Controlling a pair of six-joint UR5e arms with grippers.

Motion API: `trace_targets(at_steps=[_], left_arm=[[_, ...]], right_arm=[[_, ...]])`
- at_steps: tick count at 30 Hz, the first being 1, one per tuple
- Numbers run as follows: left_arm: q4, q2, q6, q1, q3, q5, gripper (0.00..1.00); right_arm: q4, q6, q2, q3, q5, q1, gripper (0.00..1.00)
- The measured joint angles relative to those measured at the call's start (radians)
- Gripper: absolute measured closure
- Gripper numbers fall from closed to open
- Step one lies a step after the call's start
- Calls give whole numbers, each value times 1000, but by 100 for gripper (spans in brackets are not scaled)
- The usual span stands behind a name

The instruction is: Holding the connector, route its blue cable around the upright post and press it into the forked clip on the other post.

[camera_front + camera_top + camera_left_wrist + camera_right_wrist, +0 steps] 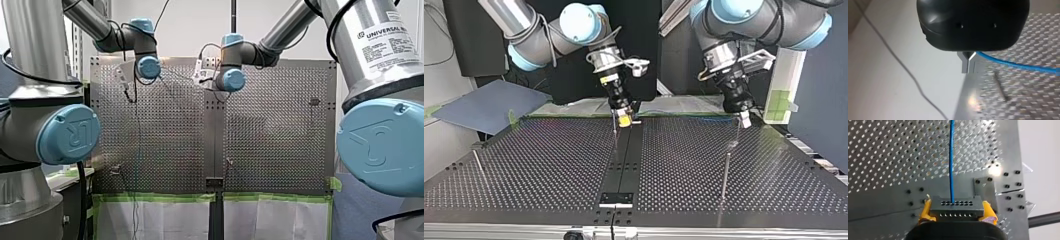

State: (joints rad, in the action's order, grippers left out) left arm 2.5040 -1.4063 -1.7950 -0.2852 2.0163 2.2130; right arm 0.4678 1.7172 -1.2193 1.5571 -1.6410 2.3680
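The right claw [956, 210] is closed on the connector [956, 205]. Its yellow pads [925, 211] squeeze the grey block from both sides. The blue cable [951, 157] comes out of one hole in the connector and runs straight ahead over the surface [549, 165], which is full of little holes.

In the top view, this claw hangs low at the middle of the surface's edge nearest the arms. A thin post [614, 131] stands just beside it.

The left claw [968, 65] is black. Its metal fingers [965, 63] are pressed together, and the blue cable comes out from between them and goes off to one side. This claw is by the same edge, closer to the corner at the top view's right. A second post [725, 172] stands near it, further in from the edge. Its top is too small to make out.
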Motion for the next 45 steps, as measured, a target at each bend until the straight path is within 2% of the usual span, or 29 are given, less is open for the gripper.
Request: trace_targets(at_steps=[8,21,25,30,36,45], left_arm=[[67,52,-10,67,-67,-67,99],[161,-33,-37,176,-176,-176,99],[164,-70,-53,211,-215,-215,99],[165,-113,-75,235,-258,-258,99],[164,-157,-94,260,-306,-309,99],[170,-169,-128,322,-321,-385,99]], right_arm=[[-24,4,3,-68,37,-1,100],[-51,6,13,-184,46,-9,100],[-64,6,32,-221,50,-12,100],[-91,5,68,-270,53,-13,100],[-97,6,87,-326,55,-19,100],[-109,6,93,-401,60,-30,100]])
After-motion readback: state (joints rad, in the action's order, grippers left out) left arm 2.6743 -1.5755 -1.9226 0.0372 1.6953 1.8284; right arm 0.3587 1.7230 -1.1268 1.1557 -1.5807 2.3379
